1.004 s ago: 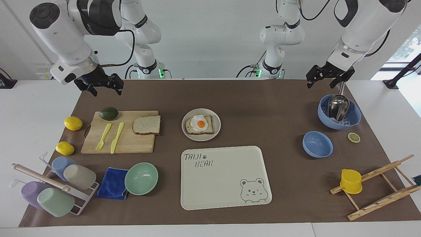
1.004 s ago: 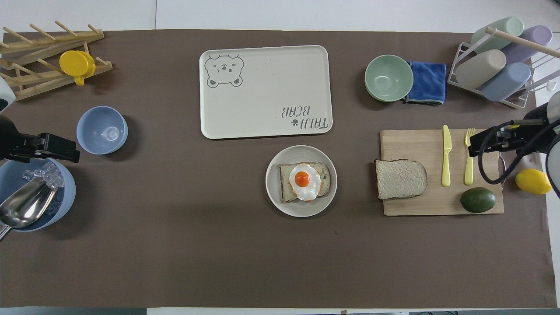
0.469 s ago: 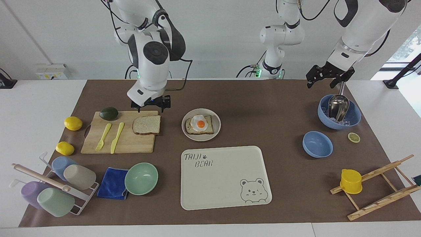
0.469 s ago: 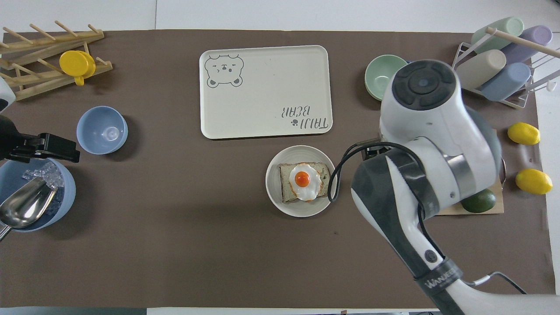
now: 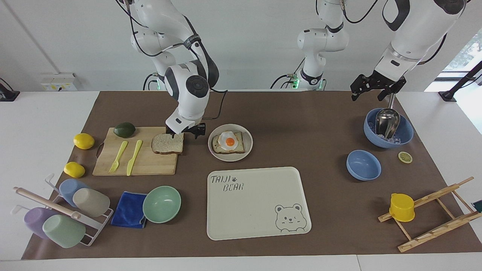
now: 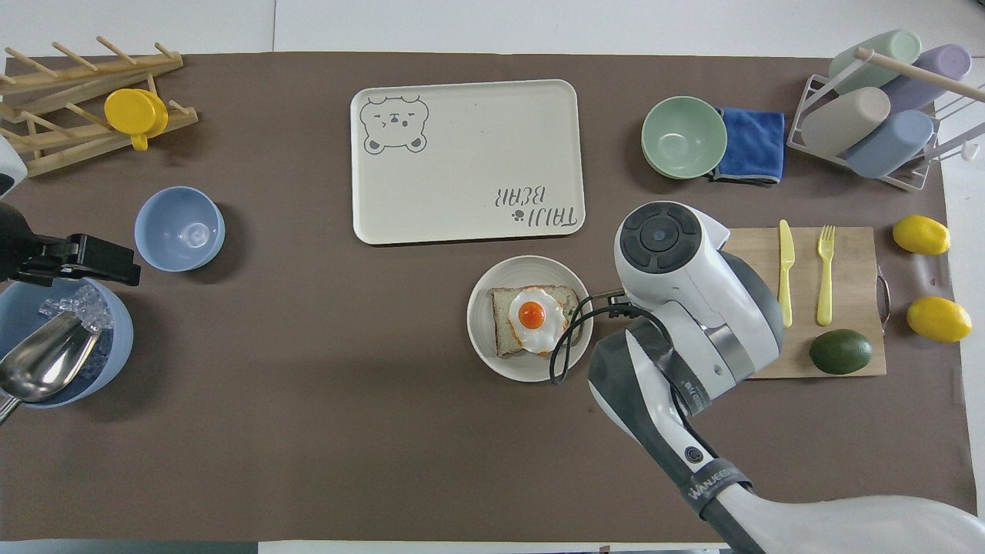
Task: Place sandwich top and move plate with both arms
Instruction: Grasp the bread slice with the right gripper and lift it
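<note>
The sandwich top [image 5: 168, 143] lies on the cutting board [image 5: 143, 158], at its edge toward the plate [image 5: 230, 142], which holds toast with an egg [image 5: 229, 141]. The right gripper [image 5: 185, 131] is still above the slice, near its plate-side edge, fingers spread and not gripping it. The left gripper [image 5: 372, 87] waits, spread wide, over the bowl [image 5: 388, 128] with the scoop.

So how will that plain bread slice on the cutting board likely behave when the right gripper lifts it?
The sandwich top lies flat and thin on the cutting board, so it is probably light and may sag if pinched by one edge. Its speckled crumb looks soft, so a hard squeeze from the right gripper could dent or tear it. Being flat, it should not roll.
</note>
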Robot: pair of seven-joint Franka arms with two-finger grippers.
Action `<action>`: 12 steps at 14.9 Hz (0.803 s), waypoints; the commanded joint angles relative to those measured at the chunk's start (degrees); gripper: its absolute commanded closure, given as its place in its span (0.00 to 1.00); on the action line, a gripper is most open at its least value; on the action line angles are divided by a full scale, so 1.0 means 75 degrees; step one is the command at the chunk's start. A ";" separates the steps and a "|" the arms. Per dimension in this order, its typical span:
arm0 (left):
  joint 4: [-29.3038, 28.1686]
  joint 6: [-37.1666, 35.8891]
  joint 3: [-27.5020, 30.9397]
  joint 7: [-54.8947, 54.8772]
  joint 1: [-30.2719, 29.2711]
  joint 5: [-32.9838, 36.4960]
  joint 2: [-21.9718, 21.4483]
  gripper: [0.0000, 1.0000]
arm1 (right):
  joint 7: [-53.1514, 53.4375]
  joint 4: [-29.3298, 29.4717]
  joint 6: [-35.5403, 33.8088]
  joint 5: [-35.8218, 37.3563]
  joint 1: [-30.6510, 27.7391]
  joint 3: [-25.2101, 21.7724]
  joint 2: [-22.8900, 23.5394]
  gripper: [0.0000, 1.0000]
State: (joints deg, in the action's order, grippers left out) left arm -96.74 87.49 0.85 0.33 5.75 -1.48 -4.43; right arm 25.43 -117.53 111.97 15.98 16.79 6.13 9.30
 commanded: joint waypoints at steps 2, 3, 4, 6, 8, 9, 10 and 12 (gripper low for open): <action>-0.0074 0.0019 0.0016 0.0062 0.0030 0.0116 -0.0113 0.00 | 0.0696 -0.0898 0.0679 0.1075 0.0081 -0.0021 -0.0185 0.00; -0.0074 0.0019 0.0016 0.0062 0.0030 0.0104 -0.0113 0.00 | 0.1047 -0.0970 0.0680 0.1497 0.0151 -0.0009 -0.0174 0.00; -0.0074 0.0019 0.0016 0.0062 0.0030 0.0104 -0.0125 0.00 | 0.1271 -0.1005 0.0692 0.1652 0.0314 -0.0020 -0.0116 0.00; -0.0074 0.0019 0.0027 0.0062 0.0030 0.0104 -0.0125 0.00 | 0.1355 -0.1169 0.0901 0.1747 0.0316 -0.0021 -0.0057 0.00; -0.0074 0.0019 0.0016 0.0062 0.0030 0.0116 -0.0125 0.00 | 0.1355 -0.1321 0.1066 0.2004 0.0222 -0.0021 -0.0057 0.00; -0.0074 0.0019 0.0016 0.0062 0.0030 0.0104 -0.0125 0.00 | 0.1379 -0.1357 0.1090 0.2098 0.0222 -0.0021 -0.0045 0.00; -0.0074 0.0019 0.0016 0.0062 0.0030 0.0116 -0.0125 0.00 | 0.1379 -0.1369 0.1125 0.2122 0.0222 -0.0021 -0.0010 0.00; -0.0074 0.0019 0.0016 0.0062 0.0030 0.0104 -0.0113 0.00 | 0.1379 -0.1404 0.1149 0.2286 0.0211 -0.0021 0.0002 0.00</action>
State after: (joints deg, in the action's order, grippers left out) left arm -96.74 87.49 0.85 0.33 5.75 -1.48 -4.43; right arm 34.57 -126.87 118.87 30.89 19.05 5.69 9.51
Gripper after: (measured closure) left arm 0.000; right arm 0.000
